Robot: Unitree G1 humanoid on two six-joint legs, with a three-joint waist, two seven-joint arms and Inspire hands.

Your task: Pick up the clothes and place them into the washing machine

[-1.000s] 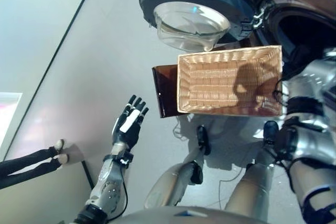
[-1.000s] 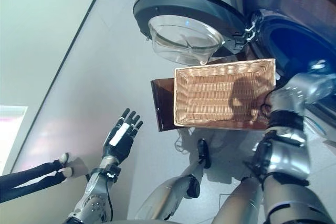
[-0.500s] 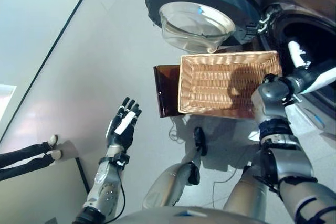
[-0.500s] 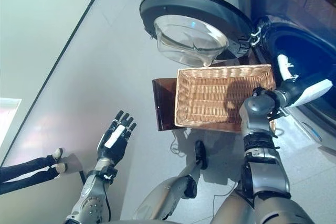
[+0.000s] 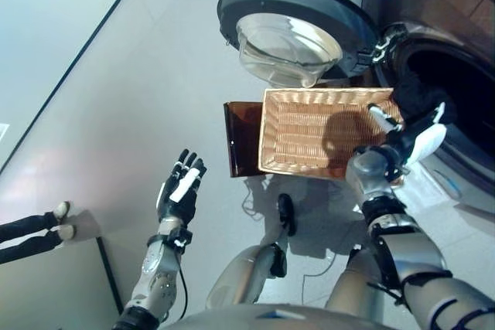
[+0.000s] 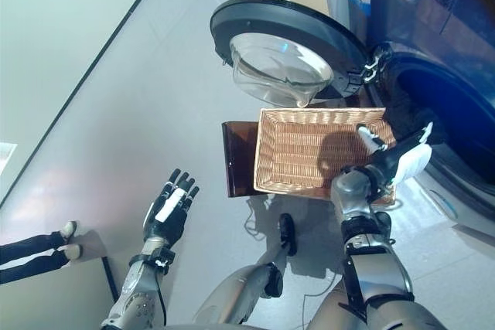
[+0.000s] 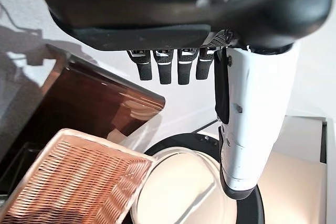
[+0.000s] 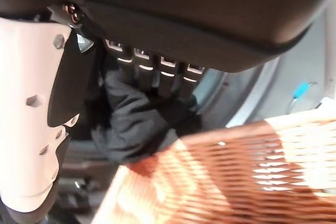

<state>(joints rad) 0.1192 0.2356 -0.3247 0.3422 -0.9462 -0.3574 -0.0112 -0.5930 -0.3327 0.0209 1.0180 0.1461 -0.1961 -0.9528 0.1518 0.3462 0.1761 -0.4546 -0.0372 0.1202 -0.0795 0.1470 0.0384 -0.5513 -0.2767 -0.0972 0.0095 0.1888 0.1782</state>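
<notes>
washing machine (image 5: pixel 456 90) drum | dark clothes (image 8: pixel 139 124) just past right robot hand (image 5: pixel 402 138) | fingers straight, empty

Woven wicker basket (image 5: pixel 309 133) — rough, tan — on a glossy brown stand (image 5: pixel 241 141); beside the basket, the washing machine (image 6: pixel 433 28) door's (image 5: pixel 298 25) smooth glass bowl, matt dark rim; soft dark cloth (image 8: pixel 136 124).

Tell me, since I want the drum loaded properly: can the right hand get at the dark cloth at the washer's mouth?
Probably yes. The right hand hangs open over the basket edge beside the drum opening, the door is swung wide, and the dark cloth lies just past its fingers.
</notes>
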